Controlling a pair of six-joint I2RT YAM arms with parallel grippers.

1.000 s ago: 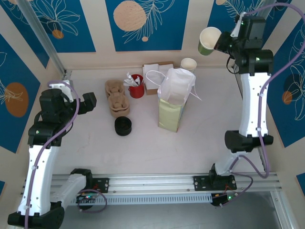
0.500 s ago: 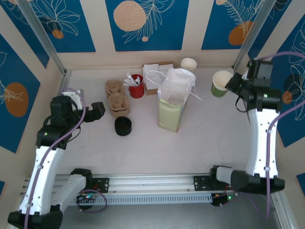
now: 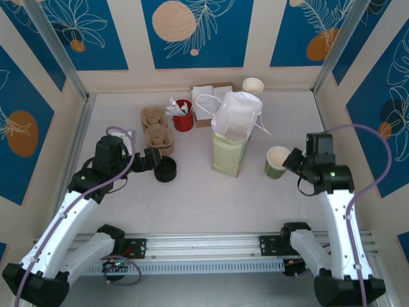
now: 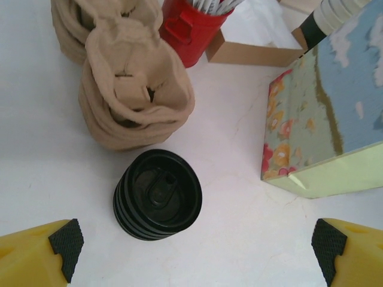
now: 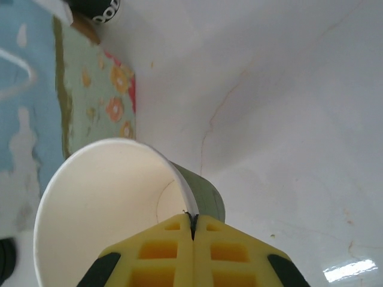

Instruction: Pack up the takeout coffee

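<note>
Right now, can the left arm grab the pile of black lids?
Probably yes. The left gripper is open and aimed at the black lids, with nothing between them; the brown cup carriers sit close behind.

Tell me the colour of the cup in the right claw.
The cup is green outside, cream inside; clearest in the right wrist view.

White, faintly veined tabletop (image 3: 255,198) under bright, even light — cream walls (image 3: 124,25) with deep-blue leaf-patterned panels (image 3: 211,51) on three sides, silver metal rail (image 3: 211,243) along the near edge.
</note>
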